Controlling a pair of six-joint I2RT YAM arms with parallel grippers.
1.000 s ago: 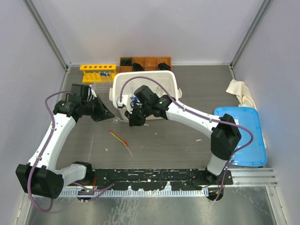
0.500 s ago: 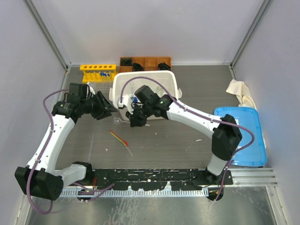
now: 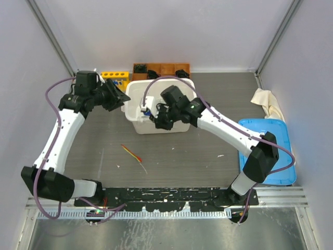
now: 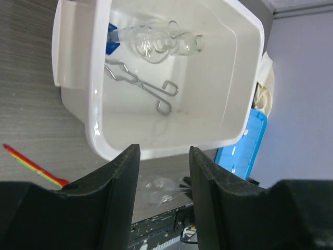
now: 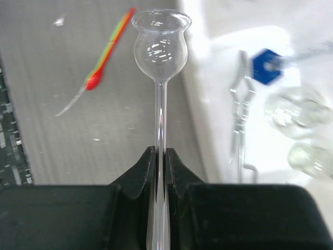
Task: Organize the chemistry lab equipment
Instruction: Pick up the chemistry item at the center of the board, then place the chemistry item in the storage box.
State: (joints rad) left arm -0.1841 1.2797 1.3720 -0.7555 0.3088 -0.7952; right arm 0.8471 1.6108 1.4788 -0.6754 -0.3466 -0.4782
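Over the front rim of the white bin (image 3: 143,127), a thin-stemmed glass bulb (image 5: 160,47) is pinched in the right hand (image 5: 160,152) — next to be lowered gently beside the flasks (image 4: 153,44) — while the left hand (image 4: 164,156) is held open, empty.

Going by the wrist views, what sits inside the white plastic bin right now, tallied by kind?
Small clear glass flasks: 2
Metal tongs: 1
Blue-based clear measuring cylinder: 1
Total: 4
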